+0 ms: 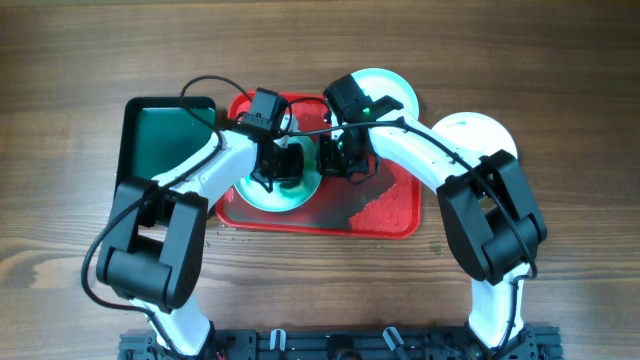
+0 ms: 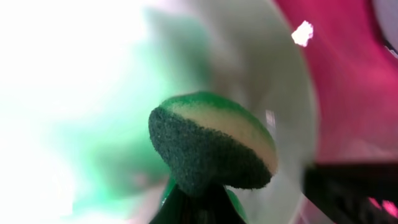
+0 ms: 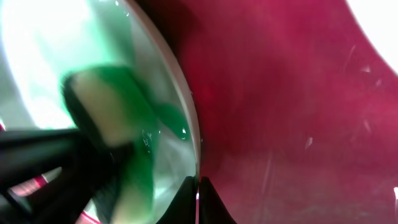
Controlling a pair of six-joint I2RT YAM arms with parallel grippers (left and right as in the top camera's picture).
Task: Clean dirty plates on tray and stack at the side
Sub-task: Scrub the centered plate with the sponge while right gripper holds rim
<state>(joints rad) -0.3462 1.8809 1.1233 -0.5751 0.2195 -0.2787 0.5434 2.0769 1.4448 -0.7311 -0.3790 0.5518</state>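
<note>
A pale turquoise plate (image 1: pixel 255 192) with a teal-green smear lies on the left part of the red tray (image 1: pixel 400 185). My left gripper (image 1: pixel 283 170) is shut on a green-and-yellow sponge (image 2: pixel 205 149) and presses it onto this plate (image 2: pixel 273 81). My right gripper (image 1: pixel 335 165) is shut on the plate's right rim (image 3: pixel 198 190); the plate (image 3: pixel 149 74), the sponge (image 3: pixel 102 118) and the tray (image 3: pixel 280 112) also show in the right wrist view. A second turquoise plate (image 1: pixel 385 88) lies at the tray's far edge. A white plate (image 1: pixel 478 135) lies on the table to the right.
A dark green tray (image 1: pixel 165 135) lies left of the red tray. Water drops lie on the red tray's front right part. A few crumbs lie on the wooden table (image 1: pixel 560 80) near the tray's front edge.
</note>
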